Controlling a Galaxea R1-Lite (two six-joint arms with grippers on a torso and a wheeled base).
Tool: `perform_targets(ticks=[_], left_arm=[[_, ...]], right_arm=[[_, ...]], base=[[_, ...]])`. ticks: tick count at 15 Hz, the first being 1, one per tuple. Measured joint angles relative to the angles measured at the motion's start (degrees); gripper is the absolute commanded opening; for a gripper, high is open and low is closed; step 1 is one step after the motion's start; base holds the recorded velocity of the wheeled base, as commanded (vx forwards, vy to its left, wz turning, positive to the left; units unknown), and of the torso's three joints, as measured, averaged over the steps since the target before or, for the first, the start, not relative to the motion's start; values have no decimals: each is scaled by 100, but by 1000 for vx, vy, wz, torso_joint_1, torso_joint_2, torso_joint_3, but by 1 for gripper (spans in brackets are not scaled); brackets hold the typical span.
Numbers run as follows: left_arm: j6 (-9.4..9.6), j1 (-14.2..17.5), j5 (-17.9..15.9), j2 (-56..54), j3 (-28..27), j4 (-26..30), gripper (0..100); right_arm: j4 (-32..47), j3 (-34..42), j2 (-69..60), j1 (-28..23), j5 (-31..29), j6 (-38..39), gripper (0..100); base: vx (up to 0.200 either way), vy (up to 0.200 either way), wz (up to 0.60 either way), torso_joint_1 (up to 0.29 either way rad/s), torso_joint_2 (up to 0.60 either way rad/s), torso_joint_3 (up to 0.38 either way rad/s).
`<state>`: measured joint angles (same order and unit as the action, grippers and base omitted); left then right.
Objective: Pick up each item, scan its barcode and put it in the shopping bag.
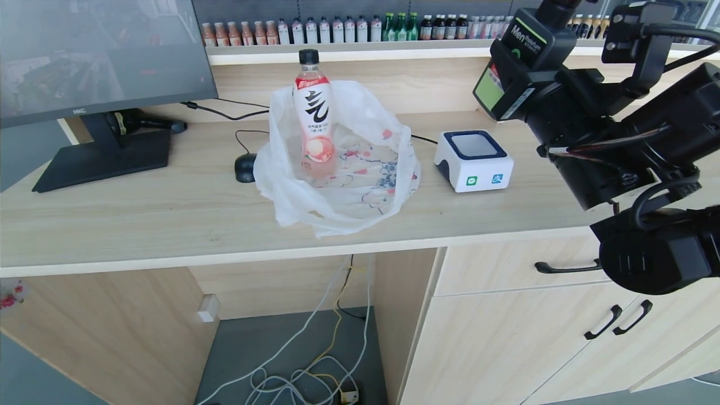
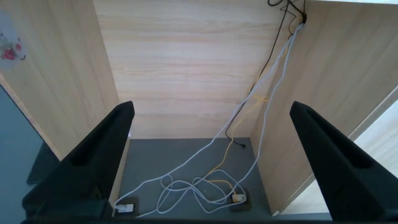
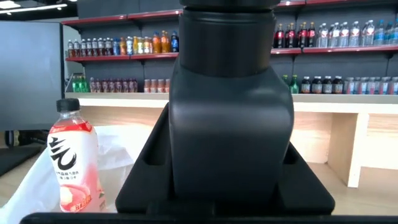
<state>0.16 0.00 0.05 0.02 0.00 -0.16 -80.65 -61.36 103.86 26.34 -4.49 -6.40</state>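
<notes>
Right gripper (image 1: pixel 531 93) clamped on black bottle (image 1: pixel 529 53) with green label. Holds it in air above counter (image 1: pixel 140 214), to right of white scanner box (image 1: pixel 473 160) and higher than it. Shopping bag (image 1: pixel 337 185) in middle of counter, mouth open. Pink drink bottle (image 1: pixel 315 124) stands upright inside bag. Black mouse (image 1: pixel 245 167) just beside bag, on its left. Monitor (image 1: pixel 101 50) at far left. Left gripper (image 2: pixel 211 130) has fingers apart, nothing between them. It faces space under counter, cables (image 2: pixel 205 186) on floor there.

obstacles: bottle (image 1: pixel 315 112) upright in shopping bag (image 1: pixel 349 191); scanner (image 1: pixel 473 163) right | room: gap between them
</notes>
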Motion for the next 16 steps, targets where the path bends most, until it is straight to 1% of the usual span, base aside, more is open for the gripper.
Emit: perform_targets(ticks=[6, 11, 16], left_arm=[[2, 0, 0, 0, 0, 0, 100], [6, 0, 0, 0, 0, -5, 100], [11, 0, 0, 0, 0, 0, 100]], right_arm=[[-67, -9, 49, 107, -7, -22, 0], [-56, -16, 68, 183, -33, -30, 0], [423, -20, 55, 290, -121, -189, 0]], base=[[0, 200, 0, 2, 1, 3], [0, 0, 0, 0, 0, 0], [0, 0, 0, 0, 0, 0]])
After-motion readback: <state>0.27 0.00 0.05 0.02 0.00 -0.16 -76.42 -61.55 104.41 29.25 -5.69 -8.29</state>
